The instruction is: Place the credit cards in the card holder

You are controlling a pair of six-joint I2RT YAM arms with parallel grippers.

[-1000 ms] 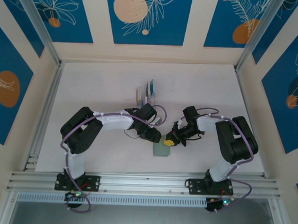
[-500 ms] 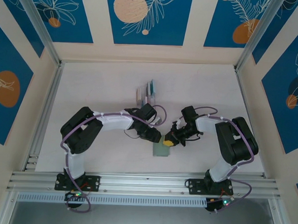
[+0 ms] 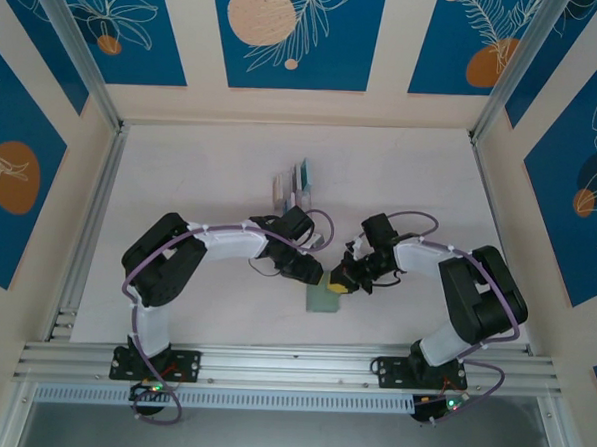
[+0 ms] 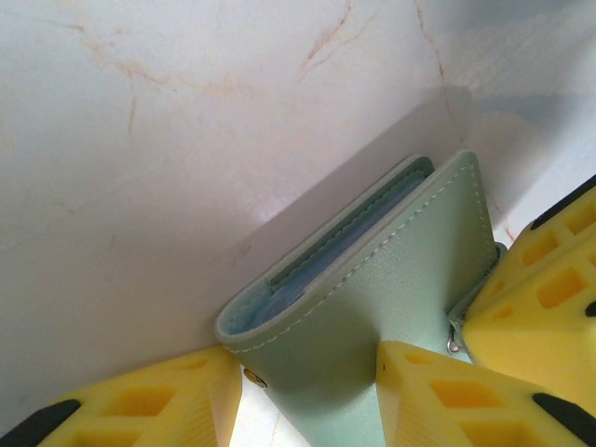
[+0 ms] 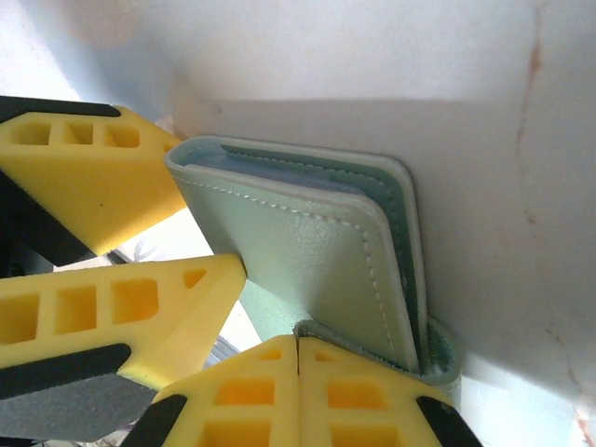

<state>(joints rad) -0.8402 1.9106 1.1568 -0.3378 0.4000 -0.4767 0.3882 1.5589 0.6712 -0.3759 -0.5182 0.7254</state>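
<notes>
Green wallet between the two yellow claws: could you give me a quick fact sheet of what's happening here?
card holder: sage green, folded nearly shut, blue pockets showing at its edge
left gripper: fingers clamped on either side of the holder
right gripper: shut, seemingly pinching the holder's tab
credit cards: standing in the clear rack, farther back
</notes>
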